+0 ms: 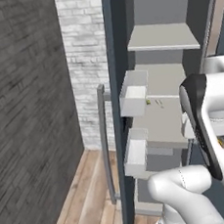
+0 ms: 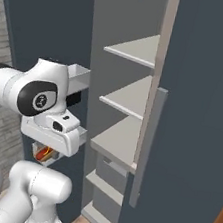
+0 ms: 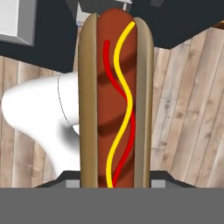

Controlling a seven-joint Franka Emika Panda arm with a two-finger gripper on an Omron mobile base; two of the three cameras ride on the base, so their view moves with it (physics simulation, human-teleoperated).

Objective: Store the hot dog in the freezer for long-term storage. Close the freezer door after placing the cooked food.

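Note:
The hot dog (image 3: 114, 100), an orange-brown bun with a red sausage and red and yellow zigzag lines, stands lengthwise in my gripper (image 3: 116, 181), which is shut on its near end. From the right base view the hot dog (image 2: 46, 153) hangs under my hand, low beside the open freezer door (image 2: 46, 18). The freezer (image 1: 162, 37) stands open, showing light grey shelves (image 2: 135, 49). The freezer door (image 1: 115, 84) is seen edge-on, with two white bins (image 1: 134, 92) on its inner face. My gripper is outside the freezer, left of the shelves.
The other dark door (image 2: 201, 96) is closed, its grey bar handle (image 2: 146, 149) beside the shelf opening. A dark wall (image 1: 26, 119) and white brick (image 1: 86, 62) lie left of the open door. Wood floor (image 3: 192, 109) lies below my hand.

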